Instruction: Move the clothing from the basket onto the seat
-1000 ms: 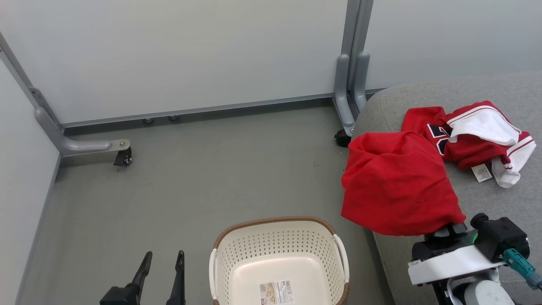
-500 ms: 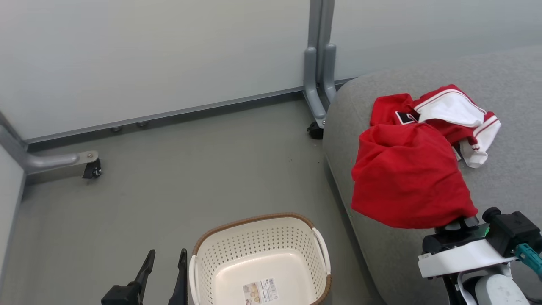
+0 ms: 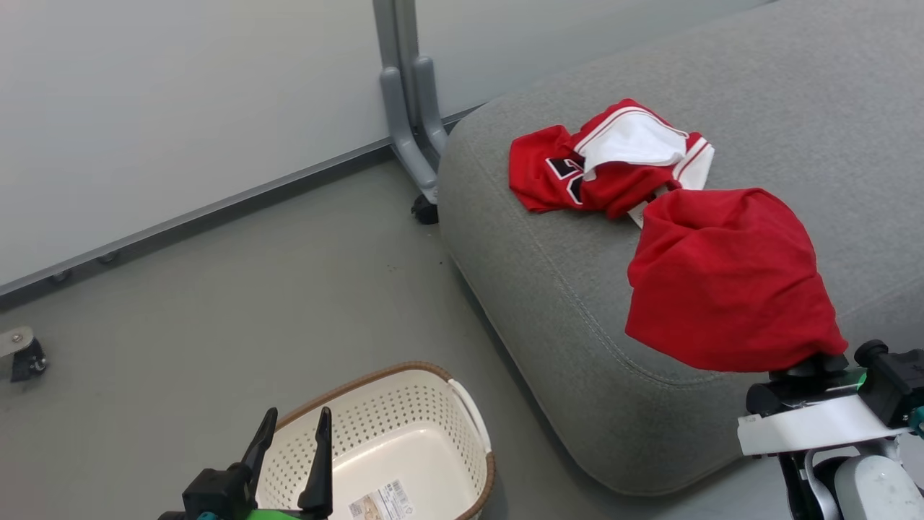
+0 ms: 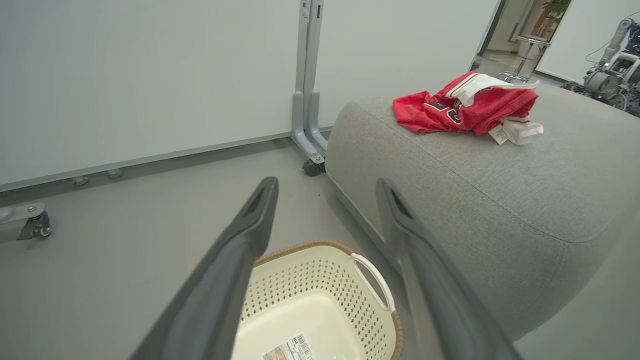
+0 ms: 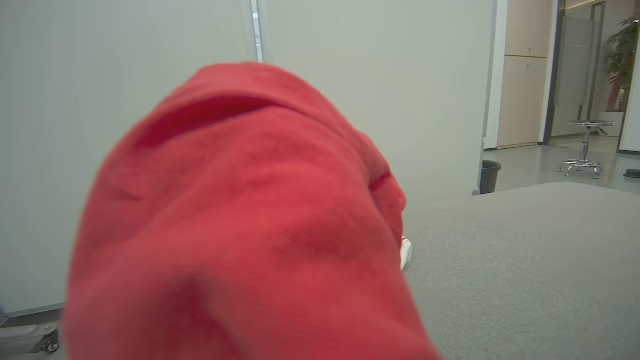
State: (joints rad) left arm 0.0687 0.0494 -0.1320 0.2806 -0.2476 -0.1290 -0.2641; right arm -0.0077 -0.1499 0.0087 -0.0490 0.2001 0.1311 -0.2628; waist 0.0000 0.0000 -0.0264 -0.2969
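**Status.** The red jersey (image 3: 729, 282) is out of the laundry basket (image 3: 404, 426). The basket stands on the floor at near left and holds nothing but its paper label (image 3: 375, 498). The jersey lies on the grey seat cushion (image 3: 563, 303), white lining and lettering up. A separate red cloth hangs like a hood over my right claw (image 3: 798, 377), raised above the cushion's near right area. The cloth covers both fingers, so I cannot tell whether the jaws pinch it or merely carry it. My left claw (image 3: 298, 415) hovers over the basket's near rim, fingers spread wide and holding nothing.

**Assessment.** I judge the step in hand to be the release. To do it well, I would lower the right claw toward the cushion, well in from its rounded left edge, and part the jaws. I would then draw back low and straight, so the fingers slide out of the fold and do not drag the cloth toward the floor.

**Risk.** Fabric may snag on a fingertip.
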